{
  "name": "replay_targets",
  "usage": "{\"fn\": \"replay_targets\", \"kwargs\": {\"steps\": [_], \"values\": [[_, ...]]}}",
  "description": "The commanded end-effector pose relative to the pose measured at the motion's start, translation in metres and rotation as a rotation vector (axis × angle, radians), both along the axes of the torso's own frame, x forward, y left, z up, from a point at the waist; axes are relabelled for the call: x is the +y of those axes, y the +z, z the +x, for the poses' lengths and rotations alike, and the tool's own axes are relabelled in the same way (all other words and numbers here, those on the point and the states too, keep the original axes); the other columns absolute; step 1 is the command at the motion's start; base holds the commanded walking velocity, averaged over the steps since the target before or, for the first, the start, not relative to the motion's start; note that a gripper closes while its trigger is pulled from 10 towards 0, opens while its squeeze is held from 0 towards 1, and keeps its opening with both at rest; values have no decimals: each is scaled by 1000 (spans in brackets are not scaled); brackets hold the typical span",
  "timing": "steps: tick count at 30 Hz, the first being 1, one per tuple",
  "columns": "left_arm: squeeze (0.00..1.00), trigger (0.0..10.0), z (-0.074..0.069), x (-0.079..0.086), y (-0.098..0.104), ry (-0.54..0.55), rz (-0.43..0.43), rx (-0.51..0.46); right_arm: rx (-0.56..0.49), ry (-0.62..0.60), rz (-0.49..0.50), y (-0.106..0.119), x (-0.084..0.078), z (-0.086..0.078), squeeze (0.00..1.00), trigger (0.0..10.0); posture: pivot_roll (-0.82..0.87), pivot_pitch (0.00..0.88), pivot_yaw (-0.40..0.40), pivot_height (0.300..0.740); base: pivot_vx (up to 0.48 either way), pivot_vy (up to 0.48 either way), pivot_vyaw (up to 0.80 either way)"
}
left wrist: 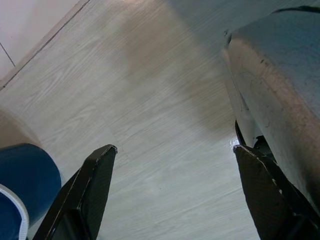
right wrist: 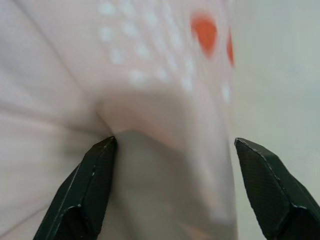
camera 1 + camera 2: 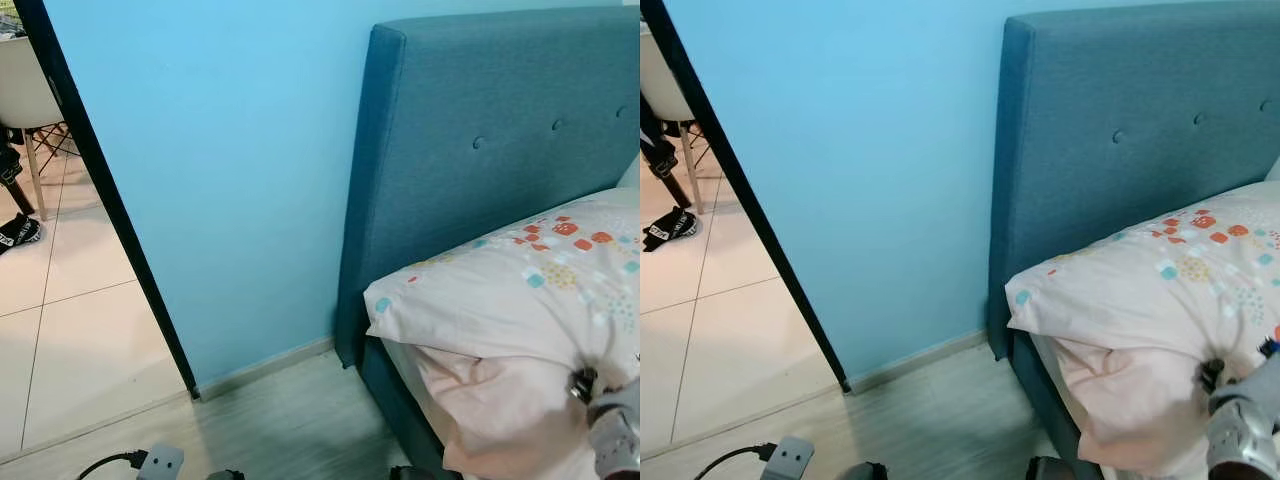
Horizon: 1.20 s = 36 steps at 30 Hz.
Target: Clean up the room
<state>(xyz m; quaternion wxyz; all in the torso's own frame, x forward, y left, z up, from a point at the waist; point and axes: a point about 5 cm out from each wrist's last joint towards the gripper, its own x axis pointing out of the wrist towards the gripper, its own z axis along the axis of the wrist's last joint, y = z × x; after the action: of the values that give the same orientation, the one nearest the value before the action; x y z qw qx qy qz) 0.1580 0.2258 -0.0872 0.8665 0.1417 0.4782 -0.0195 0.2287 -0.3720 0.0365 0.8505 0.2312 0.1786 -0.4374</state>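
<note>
Landmark = the blue headboard [image 3: 500, 140]. Going left to right:

Far left of the headboard, past the dark door frame [image 3: 100, 190], a tiled room with a white chair [image 3: 20, 90] and a black shoe [image 3: 18, 232] on the tiles. Between door frame and headboard, plain light-blue wall [image 3: 230, 180] over a wood-look floor [image 3: 290, 420].

Left gripper [image 1: 172, 187] hangs low over that floor, left of the headboard's foot, jaws spread wide with nothing between them. It is well apart from the bedding, so not the arm for this step.

Right of and below the headboard lies the pillow [image 3: 530, 290], white with orange and teal squares, at the head of the bed. Its long axis seems to run along the headboard, with its near corner overhanging the bed's left edge. Under it a pale pink sheet or cover [image 3: 500, 410] bulges out.

Right gripper [image 2: 175, 187] is at the pillow's lower front edge, far right of the headboard. Jaws are apart, one on each side of a raised fold of the patterned fabric, not yet pinched; the left-hand fingertip [image 2: 102, 155] looks to be touching cloth.

Judgement: the fold lies straight ahead between the jaws, so closing where they stand should catch it. The right arm is plainly the nearer one. Risk: thin fabric could slip out.
</note>
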Motion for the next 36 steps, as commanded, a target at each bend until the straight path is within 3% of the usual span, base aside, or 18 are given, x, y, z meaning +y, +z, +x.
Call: {"fn": "replay_targets", "kwargs": {"steps": [1,3,5,7,10,13,16,22,28,33,35,36], "values": [[0,10000,-5,-1,-3,-23,-1,26,10,-52,83,-17,7,-11,0,10000,-9,38,-25,575,0,0,0],[0,10000,-8,1,-3,-27,4,32,-73,-68,195,-31,23,-12,0,10000,-3,48,-21,575,0,0,0],[0,10000,-10,1,-3,-28,5,34,-107,-63,226,-33,28,-10,0,10000,-3,48,-21,575,0,0,0],[0,10000,-12,5,-4,-30,13,41,-234,20,313,-34,45,3,0,10000,8,57,-15,575,0,0,0],[0,10000,-13,6,-4,-30,15,42,-277,52,340,-33,51,9,0,10000,8,57,-15,575,0,0,0],[0,10000,-15,10,-3,-35,25,43,-388,214,457,-31,82,32,0,10000,31,72,-12,575,0,0,0],[0,10000,-16,10,-3,-38,28,43,-405,241,476,-30,88,36,0,10000,33,74,-12,575,0,0,0],[0,10000,-19,10,-4,-81,44,51,-576,340,528,-12,106,61,0,10000,51,80,-11,575,0,0,0],[0,10000,-21,11,-5,-84,48,54,-580,335,510,-9,103,64,0,10000,60,79,-17,575,0,0,0],[0,10000,-21,9,-5,-82,42,55,-500,209,386,-12,72,48,0,10000,50,72,-19,575,0,0,0],[0,10000,-21,9,-5,-82,42,55,-500,209,386,-12,72,48,0,10000,50,72,-19,575,0,0,0],[0,10000,-21,8,-5,-83,39,55,-491,180,360,-12,64,44,0,10000,50,72,-19,575,0,0,0]]}}
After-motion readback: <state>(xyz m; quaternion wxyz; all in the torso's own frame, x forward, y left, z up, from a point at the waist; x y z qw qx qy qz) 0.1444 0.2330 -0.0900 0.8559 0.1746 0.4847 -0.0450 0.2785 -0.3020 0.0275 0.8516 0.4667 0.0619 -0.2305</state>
